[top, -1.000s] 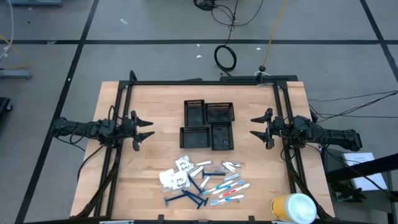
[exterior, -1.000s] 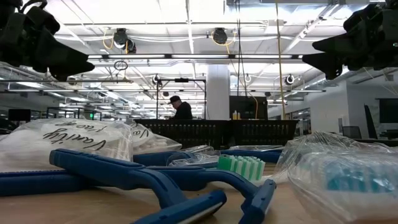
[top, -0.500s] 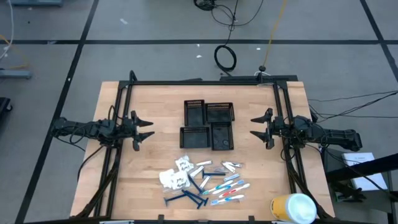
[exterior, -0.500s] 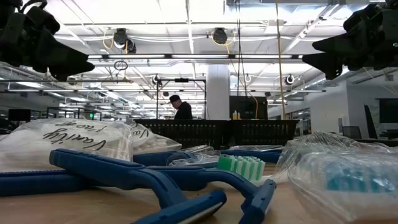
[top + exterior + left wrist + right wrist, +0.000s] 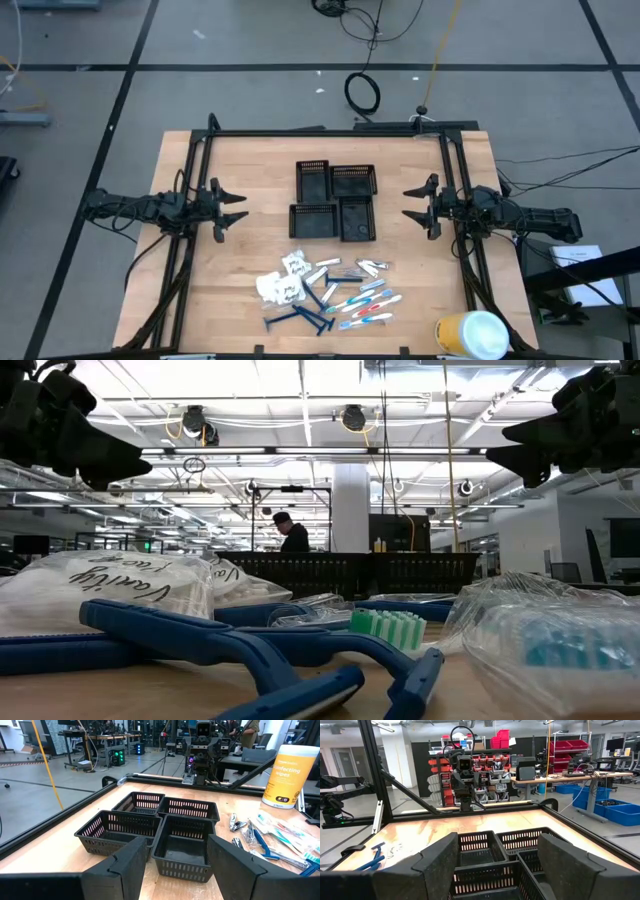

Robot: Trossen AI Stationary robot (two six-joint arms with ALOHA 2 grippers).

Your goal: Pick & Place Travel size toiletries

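Left gripper (image 5: 232, 211): at nine o'clock of the table (image 5: 200, 300), hovering, fingers spread, nothing between them. Black mesh trays (image 5: 335, 201): four, clustered at table centre, all bare as far as you can see. Travel size toiletries (image 5: 328, 292): one loose heap at six o'clock of the trays, near the front edge; white packets (image 5: 283, 285) on its nine o'clock side, blue razors (image 5: 300, 318) in front, toothbrushes (image 5: 368, 306) toward three o'clock, small silvery pieces (image 5: 372, 266) nearest the trays. Right gripper (image 5: 422, 206): at three o'clock, hovering, fingers wide apart, empty. Yellow-and-white cylinder (image 5: 471, 334): at the five o'clock corner, not part of the sort. Nothing is picked yet, so you should begin at the heap's edge: take a single razor by its handle, clear of its neighbours, and close squarely across it, since the items overlap and a packet may drag along.
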